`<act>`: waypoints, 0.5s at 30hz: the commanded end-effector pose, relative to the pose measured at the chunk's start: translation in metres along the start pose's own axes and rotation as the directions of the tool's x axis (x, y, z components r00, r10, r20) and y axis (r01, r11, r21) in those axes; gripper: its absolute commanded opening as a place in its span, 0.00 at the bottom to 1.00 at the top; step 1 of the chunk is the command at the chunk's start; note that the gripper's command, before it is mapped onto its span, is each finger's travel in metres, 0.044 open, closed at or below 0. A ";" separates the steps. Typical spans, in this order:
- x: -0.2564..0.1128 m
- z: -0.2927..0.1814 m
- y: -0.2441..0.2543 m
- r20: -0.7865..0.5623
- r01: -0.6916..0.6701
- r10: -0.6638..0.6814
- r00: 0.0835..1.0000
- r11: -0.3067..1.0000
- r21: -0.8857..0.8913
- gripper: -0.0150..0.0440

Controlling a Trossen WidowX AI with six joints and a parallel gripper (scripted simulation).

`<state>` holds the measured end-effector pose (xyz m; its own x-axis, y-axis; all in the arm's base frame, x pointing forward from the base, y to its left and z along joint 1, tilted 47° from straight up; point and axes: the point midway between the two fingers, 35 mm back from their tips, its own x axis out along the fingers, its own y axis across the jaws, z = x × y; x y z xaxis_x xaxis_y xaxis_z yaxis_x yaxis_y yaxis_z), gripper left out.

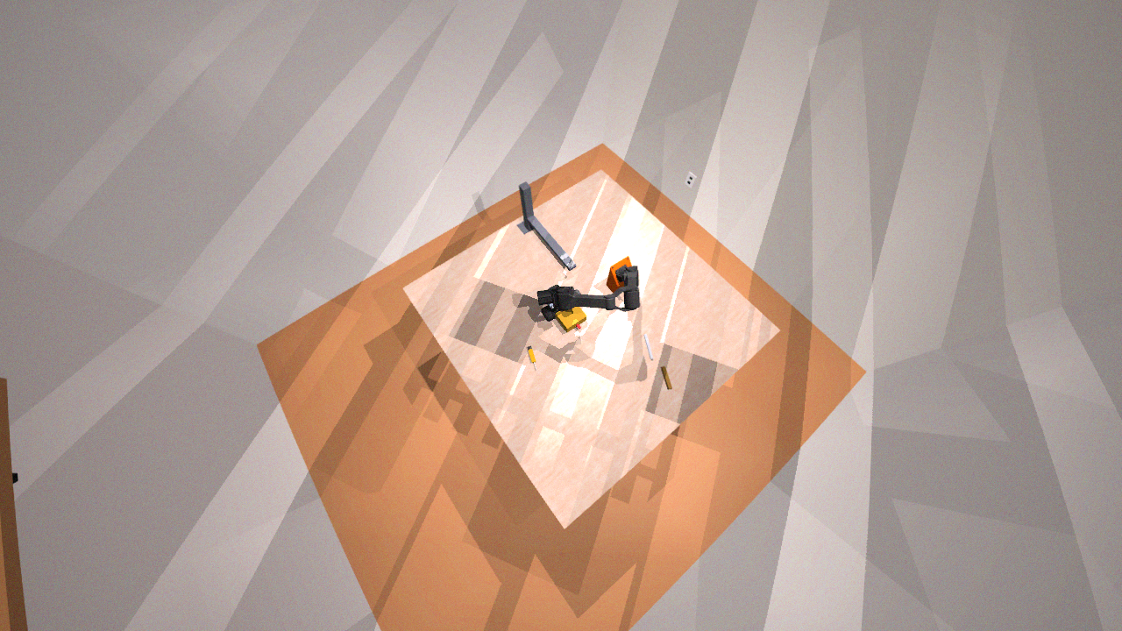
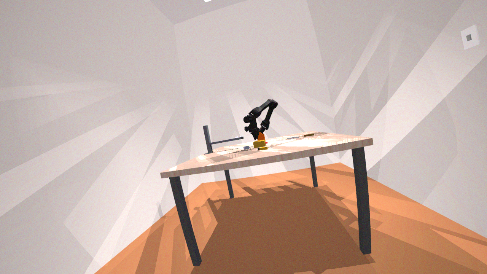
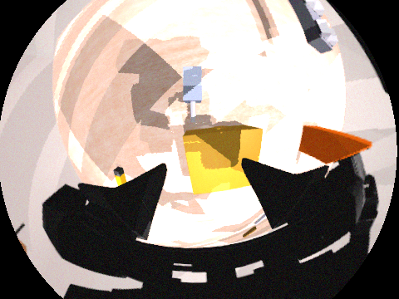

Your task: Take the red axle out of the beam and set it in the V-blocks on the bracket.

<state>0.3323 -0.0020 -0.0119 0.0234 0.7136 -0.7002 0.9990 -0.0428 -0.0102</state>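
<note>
My gripper (image 2: 255,138) (image 3: 204,164) is open and empty, above the yellow beam (image 1: 571,318) (image 2: 258,144) (image 3: 204,178). Whether it touches the beam is unclear. A short red end of the axle (image 1: 578,325) (image 2: 266,142) shows at one side of the beam; the rest is hidden. At the opposite side a blue-grey block (image 2: 246,147) (image 3: 192,76) with a thin pale rod (image 3: 193,110) lies on the table, the rod pointing at the beam. The dark grey bracket (image 1: 549,242) (image 2: 225,140) (image 3: 305,21) carries pale V-blocks (image 1: 568,263) (image 3: 328,29), with no red seen on them.
An orange wedge (image 1: 617,272) (image 2: 260,136) (image 3: 332,144) stands by the arm's base. A yellow-handled tool (image 1: 531,355) (image 2: 263,148) (image 3: 120,178), a pale rod (image 1: 648,346) and a brown bar (image 1: 665,377) (image 2: 309,135) (image 3: 249,232) lie on the table. The bracket's upright post (image 1: 526,205) (image 2: 207,137) stands near the table's edge.
</note>
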 end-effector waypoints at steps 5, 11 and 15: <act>0.001 -0.092 -0.038 -0.021 -0.005 0.004 1.000 0.999 -0.052 1.00; 0.001 -0.092 -0.038 -0.021 -0.005 0.004 1.000 0.999 -0.052 1.00; 0.005 -0.092 -0.037 -0.021 -0.005 0.004 1.000 0.999 -0.052 1.00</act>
<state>0.2993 0.0632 0.0505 0.0257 0.7253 -0.6880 0.9995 -0.0065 0.0305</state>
